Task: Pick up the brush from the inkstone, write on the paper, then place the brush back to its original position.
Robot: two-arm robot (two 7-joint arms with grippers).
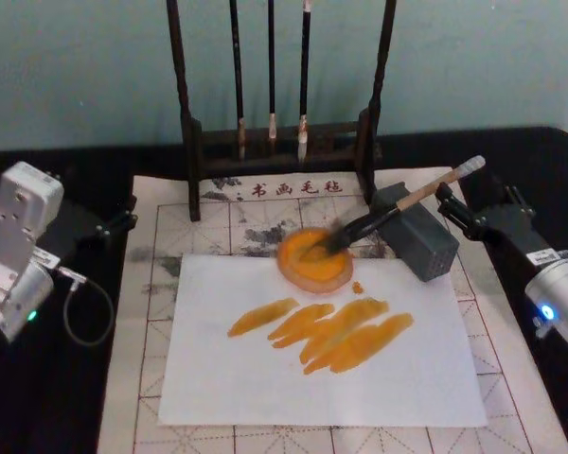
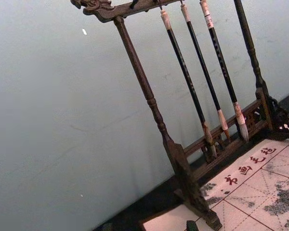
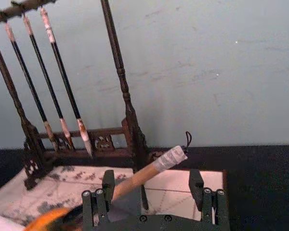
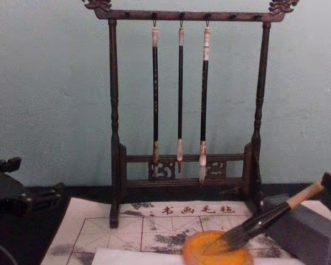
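Right gripper sits at the right of the head view, fingers spread wide and pinching nothing. The pale handle passes close by one finger; can't tell if they touch. The brush lies tilted at centre, tuft in the orange inkstone, shaft propped on the grey block. The paper below carries orange strokes. The brush looks light and stiff; it's round, so it may roll, and the tuft is soft and wet. I'd grip the wood just above the black shaft. Left gripper is parked at the left edge.

Calligraphy workstation, set against a plain pale wall. Evidence: dark wooden brush rack carrying three thin brushes, gridded practice mat with printed characters, paper bearing orange strokes, black table.
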